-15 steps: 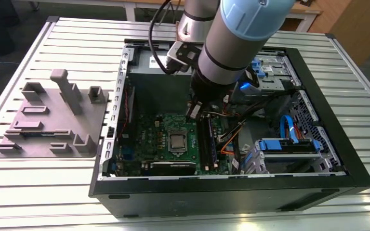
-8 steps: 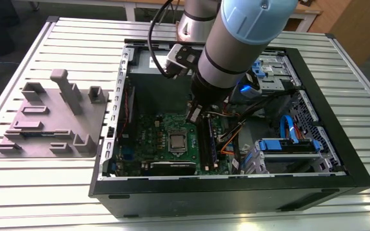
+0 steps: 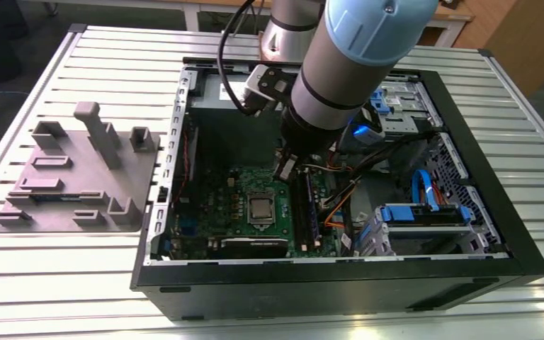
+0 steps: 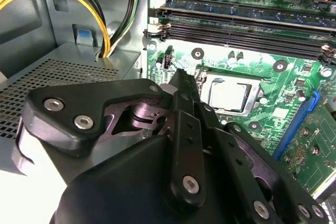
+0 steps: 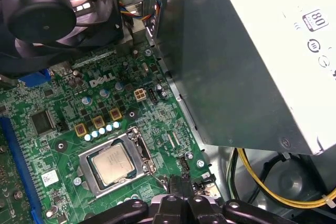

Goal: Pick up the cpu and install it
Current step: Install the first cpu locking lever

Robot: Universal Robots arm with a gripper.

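Cpu (image 3: 261, 207) sat flat in socket on motherboard (image 3: 217, 190), square, no long axis, inside open case (image 3: 461, 177) on desk (image 3: 83, 283). Jaws (image 4: 181, 85) hovered above board, just beside socket; cpu (image 4: 228, 95) lay ahead of tips. Jaws looked closed, nothing held.

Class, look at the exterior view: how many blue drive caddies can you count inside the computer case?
2. One blue caddy sits near the case's front corner on the exterior view's right; another lies further back, beside the arm. More may be hidden behind the arm.
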